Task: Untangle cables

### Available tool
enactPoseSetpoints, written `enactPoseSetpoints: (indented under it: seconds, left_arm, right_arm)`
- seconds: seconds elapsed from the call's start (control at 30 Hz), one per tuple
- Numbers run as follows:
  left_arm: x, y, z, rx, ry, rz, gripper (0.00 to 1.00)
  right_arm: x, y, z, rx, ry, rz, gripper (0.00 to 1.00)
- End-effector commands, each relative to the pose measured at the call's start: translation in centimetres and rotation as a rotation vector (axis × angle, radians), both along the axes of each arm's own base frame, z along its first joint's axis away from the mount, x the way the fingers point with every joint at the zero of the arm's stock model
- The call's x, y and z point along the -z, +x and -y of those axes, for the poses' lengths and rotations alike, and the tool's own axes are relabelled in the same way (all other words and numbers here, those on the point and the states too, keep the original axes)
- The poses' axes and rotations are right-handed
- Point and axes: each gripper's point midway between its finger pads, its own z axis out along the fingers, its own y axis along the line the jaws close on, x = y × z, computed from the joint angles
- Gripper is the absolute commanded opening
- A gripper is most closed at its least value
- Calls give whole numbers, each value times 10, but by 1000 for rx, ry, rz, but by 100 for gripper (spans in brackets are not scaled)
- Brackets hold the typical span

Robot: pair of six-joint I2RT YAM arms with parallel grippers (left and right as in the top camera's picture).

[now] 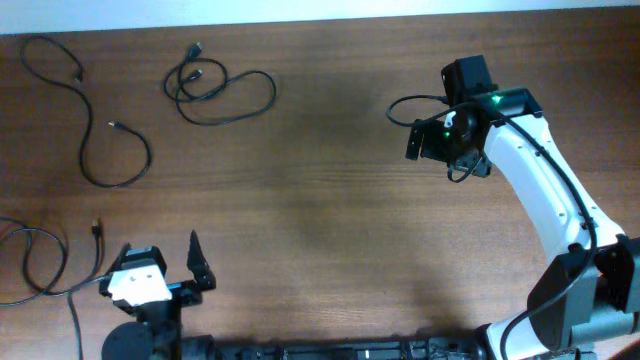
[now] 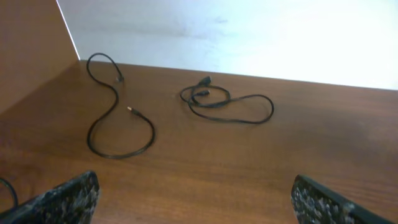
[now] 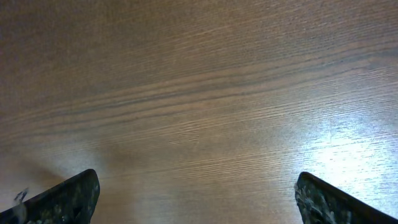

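Cables lie separate on the wooden table point(image 1: 330, 220): one point(image 1: 64, 250) near left beside the left gripper point(image 2: 196, 202), fingers spread wide; farther left, a long curve point(image 2: 113, 101) and a coiled loop point(image 2: 206, 101). Far right, the right gripper point(image 3: 196, 199) gapes, empty.

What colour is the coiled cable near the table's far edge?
The coiled cable is black, clearest in the left wrist view.
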Motion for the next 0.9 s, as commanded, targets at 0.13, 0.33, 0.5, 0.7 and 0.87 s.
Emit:
enactPoseSetpoints:
  seconds: [0.13,0.33,0.5,0.7,0.87]
  left_arm:
    - [21,40,11,80,3,112,99]
    - [44,61,12,97,12,203,99]
    - [76,65,15,123,57,139,99]
    - [78,65,18,137,47,131,99]
    - [77,65,18,137,47,134,99]
  right_arm:
    - [-5,3,4,9,-6,19,99]
    - [-5,3,4,9,-6,19,99]
    - [-5,3,4,9,-6,19,99]
    - [-5,3,4,9,-6,19,99]
    - [-5,3,4,9,-6,19,99]
